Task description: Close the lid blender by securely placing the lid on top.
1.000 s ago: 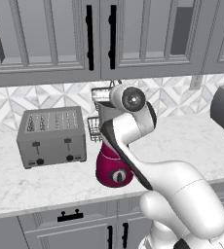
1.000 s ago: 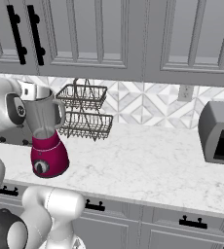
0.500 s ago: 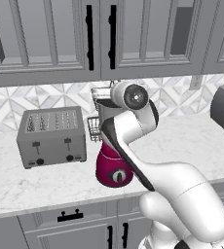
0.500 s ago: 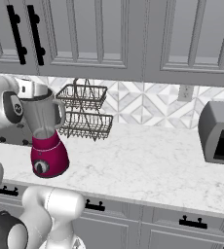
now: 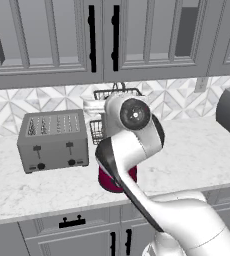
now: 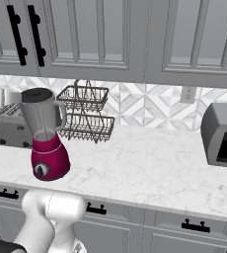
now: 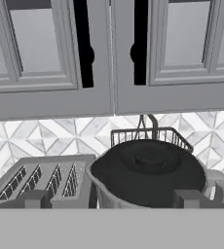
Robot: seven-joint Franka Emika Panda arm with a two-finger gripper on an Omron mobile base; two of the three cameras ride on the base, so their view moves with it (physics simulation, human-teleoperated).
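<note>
Since a second ago the arm has pulled back from the blender [image 6: 45,138]: in the right base view the white hand that was crowding the jar is now nearly off the left edge, and the jar stands clear.

From the hand view, the end effector [image 7: 112,198] sits just above and in front of the jar, its two dark fingertips [image 7: 35,199] spread wide, one at either side of the jar's mouth. Nothing is between them and they touch nothing, so it has let go. The lid [image 7: 148,170] lies flat across the top of the jar, a black disc with a raised centre, covering the mouth from rim to rim. In the right base view the lid [image 6: 36,95] shows as a dark cap on the clear grey jar, level and not tilted.

The blender stands on the marble counter [image 6: 150,168] near its front edge, magenta base down, round dial facing forward, handle to the right. In the left base view the arm's elbow hides most of it and only the magenta base [image 5: 118,179] peeks out beneath.

Just to the left and a little behind is the grey toaster [image 5: 53,140]. Behind to the right, a two-tier wire basket [image 6: 85,114] stands against the tiled wall. Well off to the right sits a grey boxy appliance [image 6: 222,134]. Grey cabinets [image 7: 112,53] with black handles hang overhead.
</note>
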